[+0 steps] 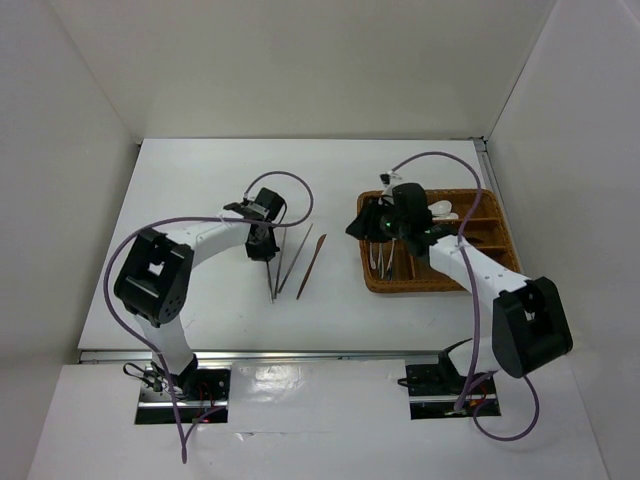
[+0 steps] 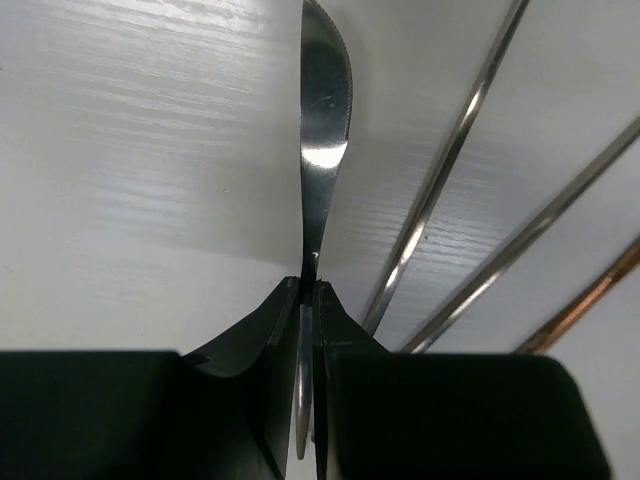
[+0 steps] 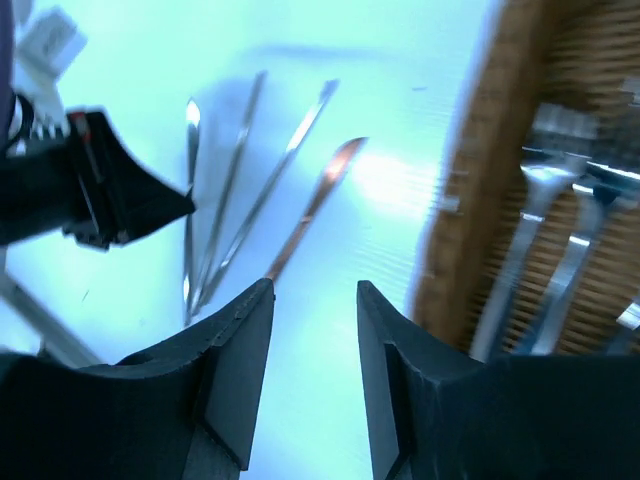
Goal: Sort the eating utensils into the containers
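Observation:
My left gripper [image 1: 264, 243] is shut on a thin silver metal utensil [image 2: 322, 150], its knife-like blade seen from the broad side, which lies along the white table. Right beside it lie two grey sticks [image 2: 450, 160] and a brown stick [image 2: 590, 300]. In the top view the grey sticks [image 1: 293, 262] and the brown stick [image 1: 311, 265] fan out on the table. The brown wicker tray [image 1: 372, 275] stands on the right and holds silver forks [image 3: 520, 260] and white spoons [image 1: 443, 210]. My right gripper [image 3: 315, 290] is open and empty, hovering at the tray's left edge [image 3: 480, 200].
White walls enclose the table on three sides. The left gripper [image 3: 100, 190] shows in the right wrist view beside the sticks [image 3: 235, 190]. Purple cables loop over both arms. Bare table lies between the sticks and the tray.

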You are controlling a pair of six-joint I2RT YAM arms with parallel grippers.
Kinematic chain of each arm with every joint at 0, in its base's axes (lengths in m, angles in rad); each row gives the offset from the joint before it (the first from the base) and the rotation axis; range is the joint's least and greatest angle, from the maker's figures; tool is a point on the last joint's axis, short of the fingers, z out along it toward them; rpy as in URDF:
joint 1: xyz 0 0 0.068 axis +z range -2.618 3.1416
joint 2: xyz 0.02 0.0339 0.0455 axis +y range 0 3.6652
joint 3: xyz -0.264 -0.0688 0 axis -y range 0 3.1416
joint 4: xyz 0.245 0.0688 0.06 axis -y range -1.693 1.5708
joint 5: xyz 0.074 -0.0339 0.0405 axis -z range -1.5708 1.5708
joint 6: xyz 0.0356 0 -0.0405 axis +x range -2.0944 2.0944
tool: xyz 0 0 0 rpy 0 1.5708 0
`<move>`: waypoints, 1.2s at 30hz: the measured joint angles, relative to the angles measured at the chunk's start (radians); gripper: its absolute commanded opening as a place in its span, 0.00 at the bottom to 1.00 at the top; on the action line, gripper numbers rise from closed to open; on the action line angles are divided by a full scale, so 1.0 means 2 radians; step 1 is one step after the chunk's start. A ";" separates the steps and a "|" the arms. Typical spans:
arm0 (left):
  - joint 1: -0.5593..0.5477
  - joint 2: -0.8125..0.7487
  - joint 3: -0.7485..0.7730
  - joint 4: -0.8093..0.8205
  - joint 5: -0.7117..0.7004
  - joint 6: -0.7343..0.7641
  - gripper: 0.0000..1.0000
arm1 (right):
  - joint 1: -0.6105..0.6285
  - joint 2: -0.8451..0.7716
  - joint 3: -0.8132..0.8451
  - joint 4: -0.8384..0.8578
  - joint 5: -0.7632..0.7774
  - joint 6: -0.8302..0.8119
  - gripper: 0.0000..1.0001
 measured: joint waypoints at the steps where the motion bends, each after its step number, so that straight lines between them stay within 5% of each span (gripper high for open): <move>1: 0.003 -0.008 0.000 -0.002 0.002 -0.001 0.19 | 0.011 0.009 0.007 0.004 -0.006 -0.002 0.50; 15: 0.008 -0.113 0.049 0.031 0.075 -0.034 0.19 | 0.092 0.111 0.070 0.079 -0.137 -0.024 0.72; 28: -0.004 -0.113 0.050 0.054 0.142 -0.041 0.19 | 0.163 0.151 0.109 0.094 -0.120 -0.054 0.74; 31: -0.007 -0.115 0.051 0.058 0.147 -0.041 0.19 | 0.175 0.161 0.114 0.091 -0.101 -0.057 0.67; 36: -0.006 -0.124 0.049 0.063 0.148 -0.050 0.19 | 0.176 0.163 0.115 0.088 -0.060 -0.052 0.26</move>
